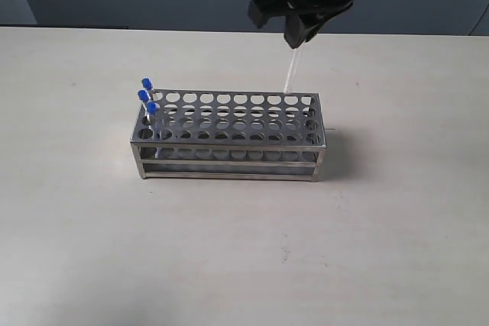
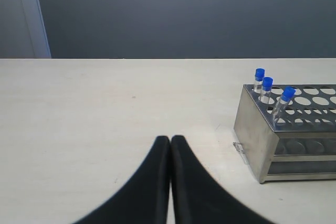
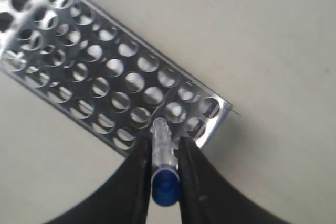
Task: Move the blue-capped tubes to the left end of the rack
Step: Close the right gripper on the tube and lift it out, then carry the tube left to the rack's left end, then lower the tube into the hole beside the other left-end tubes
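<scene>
Rack [image 1: 229, 133] stands with three blue-capped tubes [image 1: 147, 95] seated at its left end, right gripper [image 3: 164, 153] raised over the right end and clamped on the fourth tube [image 1: 289, 74], left gripper [image 2: 170, 148] pinched together, empty: by my reckoning three done, one left to carry across.

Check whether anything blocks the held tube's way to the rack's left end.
Nothing visible does. The right end effector holds the tube above the right end of the rack; only three seated tubes crowd the left end.
</scene>
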You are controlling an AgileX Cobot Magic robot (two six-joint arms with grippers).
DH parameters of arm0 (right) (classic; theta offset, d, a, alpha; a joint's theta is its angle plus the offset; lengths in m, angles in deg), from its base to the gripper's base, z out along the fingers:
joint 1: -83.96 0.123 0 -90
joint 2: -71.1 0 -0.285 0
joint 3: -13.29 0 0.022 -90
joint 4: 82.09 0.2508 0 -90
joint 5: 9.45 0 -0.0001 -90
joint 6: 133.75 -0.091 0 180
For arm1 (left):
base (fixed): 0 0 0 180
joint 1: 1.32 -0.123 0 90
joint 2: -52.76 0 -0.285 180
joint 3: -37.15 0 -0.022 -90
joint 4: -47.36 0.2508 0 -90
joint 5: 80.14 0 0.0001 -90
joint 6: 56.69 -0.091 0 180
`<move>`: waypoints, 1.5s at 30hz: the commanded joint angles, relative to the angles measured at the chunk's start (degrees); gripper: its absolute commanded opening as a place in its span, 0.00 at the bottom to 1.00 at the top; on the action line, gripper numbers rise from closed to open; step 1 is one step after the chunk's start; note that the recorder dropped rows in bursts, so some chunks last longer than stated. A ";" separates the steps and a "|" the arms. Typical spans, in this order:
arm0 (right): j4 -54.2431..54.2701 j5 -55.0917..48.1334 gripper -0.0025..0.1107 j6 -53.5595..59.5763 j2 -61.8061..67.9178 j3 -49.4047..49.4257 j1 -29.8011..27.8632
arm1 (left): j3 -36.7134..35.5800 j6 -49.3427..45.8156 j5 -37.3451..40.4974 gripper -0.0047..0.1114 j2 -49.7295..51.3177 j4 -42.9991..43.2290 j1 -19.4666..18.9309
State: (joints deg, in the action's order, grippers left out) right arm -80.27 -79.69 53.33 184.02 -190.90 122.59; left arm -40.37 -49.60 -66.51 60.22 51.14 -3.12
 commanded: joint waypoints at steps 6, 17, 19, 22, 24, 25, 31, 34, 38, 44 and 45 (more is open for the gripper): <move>7.74 8.37 0.02 9.14 -0.25 -0.03 5.54 | 0.30 -0.03 -0.39 0.05 0.32 0.12 0.36; 13.76 6.74 0.02 15.83 6.18 -3.01 12.06 | 0.30 -0.03 -0.39 0.05 0.32 0.12 0.36; 13.47 6.95 0.02 16.05 7.04 -3.99 12.88 | 0.30 -0.03 -0.39 0.05 0.32 0.12 0.36; 13.05 6.96 0.02 16.06 8.48 -6.10 13.44 | 0.30 -0.03 -0.39 0.05 0.32 0.12 0.36; 13.05 7.86 0.02 16.06 9.41 -7.49 13.44 | 0.30 -0.03 -0.39 0.05 0.32 0.12 0.36; 12.76 8.56 0.02 16.06 9.73 -7.98 13.44 | 0.30 -0.03 -0.39 0.05 0.32 0.12 0.36; 12.82 9.63 0.02 16.06 11.76 -10.57 13.44 | 0.30 -0.03 -0.39 0.05 0.32 0.12 0.36; 12.82 9.63 0.02 16.06 13.40 -11.22 13.44 | 0.30 -0.03 -0.39 0.05 0.32 0.12 0.36; 12.82 9.62 0.02 16.06 14.61 -11.33 13.44 | 0.30 -0.03 -0.39 0.05 0.32 0.12 0.36; 12.82 11.28 0.02 16.06 15.70 -11.33 13.44 | 0.30 -0.03 -0.39 0.05 0.32 0.12 0.36; 12.82 11.43 0.02 16.06 15.98 -11.33 13.44 | 0.30 -0.03 -0.39 0.05 0.32 0.12 0.36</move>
State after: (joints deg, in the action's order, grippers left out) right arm -67.15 -69.44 68.96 199.77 -201.92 136.06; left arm -40.37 -49.60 -66.51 60.22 51.14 -3.12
